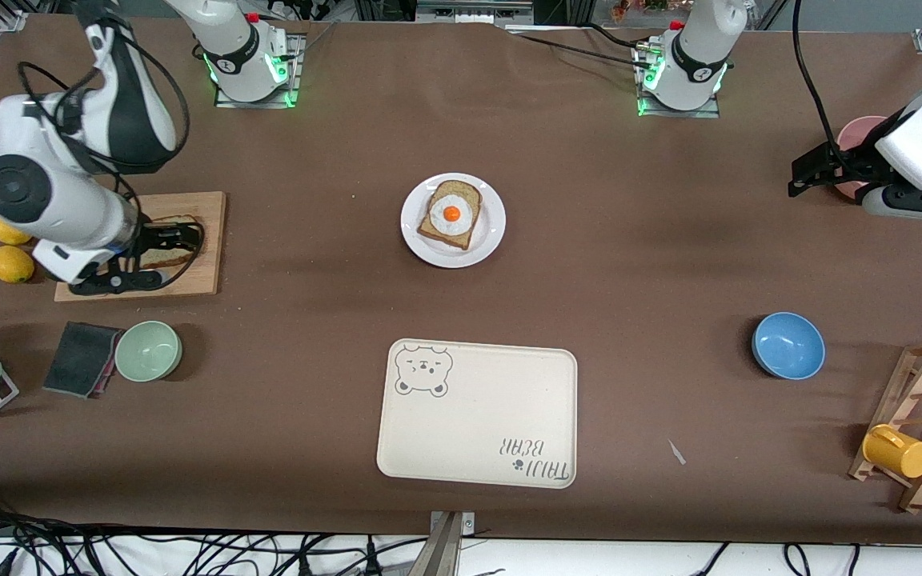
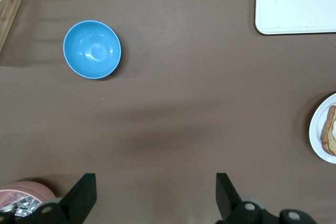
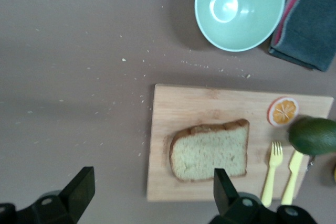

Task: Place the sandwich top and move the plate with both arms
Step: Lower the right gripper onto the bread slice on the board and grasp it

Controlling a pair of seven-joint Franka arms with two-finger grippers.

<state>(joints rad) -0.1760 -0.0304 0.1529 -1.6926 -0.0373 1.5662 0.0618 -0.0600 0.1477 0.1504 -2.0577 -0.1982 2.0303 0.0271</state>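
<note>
Brown table (image 1: 589, 264); sandwich top (image 3: 210, 150) flat on cutting board (image 3: 173, 108), crust toward green bowl (image 3: 240, 9).

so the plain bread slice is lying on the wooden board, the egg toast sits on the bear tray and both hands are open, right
Not quite. The egg toast sits on the white plate, not the bear tray, as the front view shows. The rest holds: the plain bread slice lies on the wooden board, and the left hand and right hand are both open.
</note>
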